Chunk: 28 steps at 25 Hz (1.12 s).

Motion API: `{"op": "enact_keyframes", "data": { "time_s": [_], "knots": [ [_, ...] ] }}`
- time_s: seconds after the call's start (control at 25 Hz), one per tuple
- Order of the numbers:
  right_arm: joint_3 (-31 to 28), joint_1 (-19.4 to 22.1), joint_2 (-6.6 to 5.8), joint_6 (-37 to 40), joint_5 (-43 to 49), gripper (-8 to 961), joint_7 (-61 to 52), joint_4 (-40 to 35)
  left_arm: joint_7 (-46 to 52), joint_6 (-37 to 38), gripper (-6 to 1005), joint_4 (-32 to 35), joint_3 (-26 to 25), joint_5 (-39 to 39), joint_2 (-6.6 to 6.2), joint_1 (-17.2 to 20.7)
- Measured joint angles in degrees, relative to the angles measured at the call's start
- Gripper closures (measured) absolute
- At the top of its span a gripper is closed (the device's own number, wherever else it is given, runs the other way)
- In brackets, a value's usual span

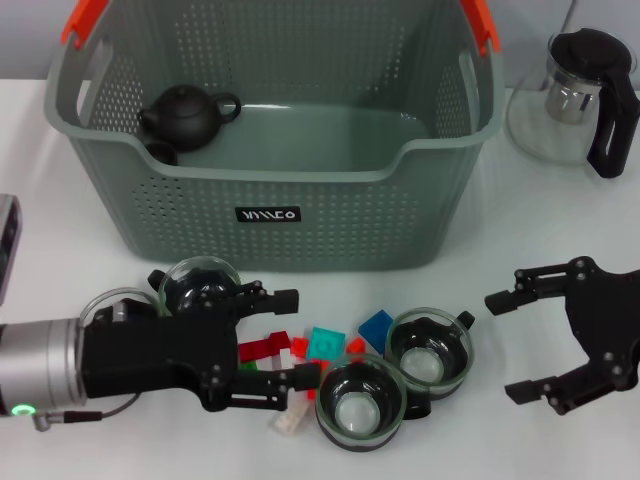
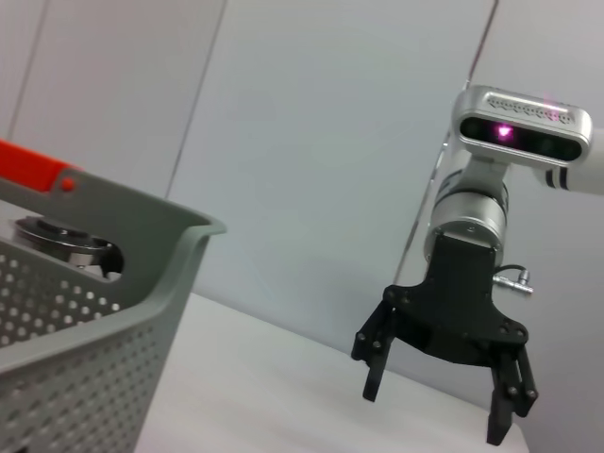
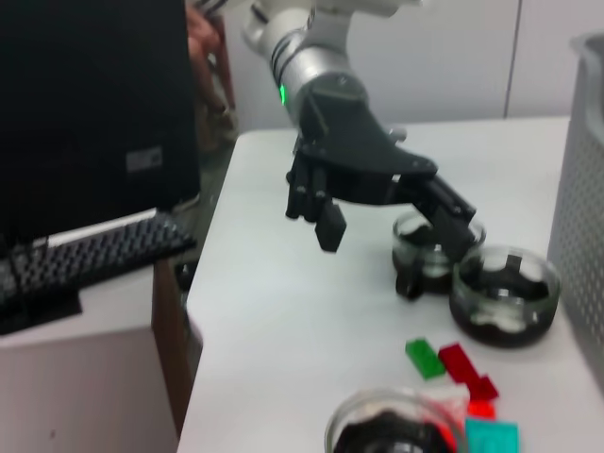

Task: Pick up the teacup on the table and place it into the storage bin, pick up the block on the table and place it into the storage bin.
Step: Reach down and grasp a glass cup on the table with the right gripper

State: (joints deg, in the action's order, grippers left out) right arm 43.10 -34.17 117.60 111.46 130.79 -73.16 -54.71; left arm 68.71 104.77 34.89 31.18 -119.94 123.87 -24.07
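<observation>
Several glass teacups stand on the white table: one (image 1: 198, 287) beside my left gripper's far finger, two more (image 1: 360, 402) (image 1: 429, 349) to its right. Loose blocks lie between them: red (image 1: 265, 348), teal (image 1: 325, 342), blue (image 1: 375, 325), white (image 1: 289, 419). My left gripper (image 1: 298, 337) hangs open over the red block, holding nothing. The right wrist view shows that left gripper (image 3: 377, 255) above two teacups (image 3: 505, 294). Right of the teacups, my right gripper (image 1: 505, 346) is open and empty. The grey-green storage bin (image 1: 300, 180) stands behind them.
A black teapot (image 1: 185, 115) sits inside the bin at its left. A glass teapot with a black handle (image 1: 580, 95) stands at the back right. A keyboard (image 3: 90, 250) rests on a lower desk beyond the table's front edge.
</observation>
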Motion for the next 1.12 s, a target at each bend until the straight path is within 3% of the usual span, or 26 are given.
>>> {"op": "enact_keyframes", "data": {
  "time_s": [0.44,1.12],
  "knots": [
    [1.5,-5.32,1.05,0.1,8.57,40,-0.31,-1.73,-1.79,-2.88,65,-1.17,-0.5,0.42,0.04,-0.13],
    [12.87,-10.0,2.36,-1.36,15.35,39,-0.93,-2.39,-3.42,-5.53,65,-3.06,-1.03,2.29,0.15,-0.29]
  ]
}}
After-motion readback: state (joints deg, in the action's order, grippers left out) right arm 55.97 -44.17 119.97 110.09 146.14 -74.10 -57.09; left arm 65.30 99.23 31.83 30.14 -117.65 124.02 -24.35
